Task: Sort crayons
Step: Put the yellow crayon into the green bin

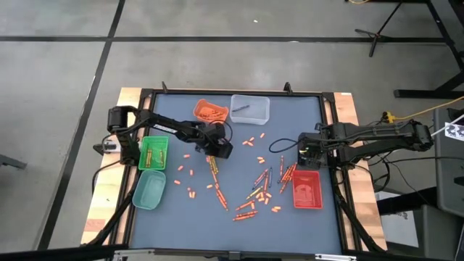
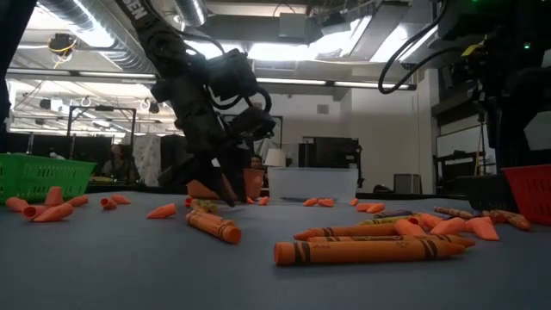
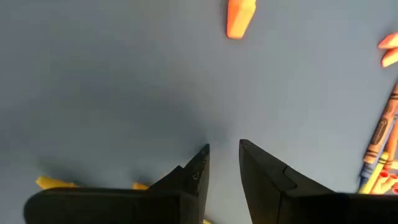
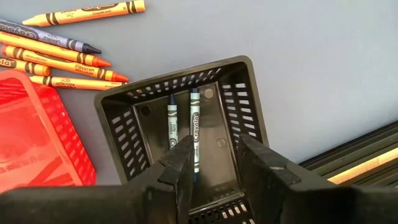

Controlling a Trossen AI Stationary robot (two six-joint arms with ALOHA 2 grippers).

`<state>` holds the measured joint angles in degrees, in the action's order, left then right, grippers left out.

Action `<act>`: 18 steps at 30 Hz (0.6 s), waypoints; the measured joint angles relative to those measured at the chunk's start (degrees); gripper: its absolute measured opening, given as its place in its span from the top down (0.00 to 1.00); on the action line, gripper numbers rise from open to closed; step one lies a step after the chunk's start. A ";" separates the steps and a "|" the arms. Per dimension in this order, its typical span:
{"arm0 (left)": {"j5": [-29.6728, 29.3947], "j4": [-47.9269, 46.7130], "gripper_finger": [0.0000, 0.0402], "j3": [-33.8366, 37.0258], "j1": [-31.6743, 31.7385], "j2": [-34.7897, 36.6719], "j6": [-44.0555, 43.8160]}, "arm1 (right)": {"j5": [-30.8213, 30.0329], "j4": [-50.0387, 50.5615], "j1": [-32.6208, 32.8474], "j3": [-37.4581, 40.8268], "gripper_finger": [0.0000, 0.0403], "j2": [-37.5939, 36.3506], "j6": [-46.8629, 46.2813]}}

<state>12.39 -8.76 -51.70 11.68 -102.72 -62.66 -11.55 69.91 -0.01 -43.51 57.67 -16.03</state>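
Observation:
Orange, red and a few yellow crayons lie scattered over the dark blue-grey table, many of them short broken pieces. My left gripper hangs open just above bare table near the middle, slanting down, with nothing between its fingers. An orange crayon stub lies ahead of it. My right gripper stands open above a black basket at the table's right. Two dark blue crayons lie on the basket's floor.
A green basket and a teal tray sit at the left. An orange tray and a clear tray stand at the far edge. A red tray is at the right, near the black basket. Long orange crayons lie near the front.

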 joint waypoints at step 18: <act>-6.01 -16.62 0.82 -0.04 0.42 12.78 -2.55 | -0.01 -1.44 0.00 0.00 0.70 0.00 2.92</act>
<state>6.38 -25.38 -51.75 12.10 -89.94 -65.21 -11.56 68.47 -0.01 -43.51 57.67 -13.10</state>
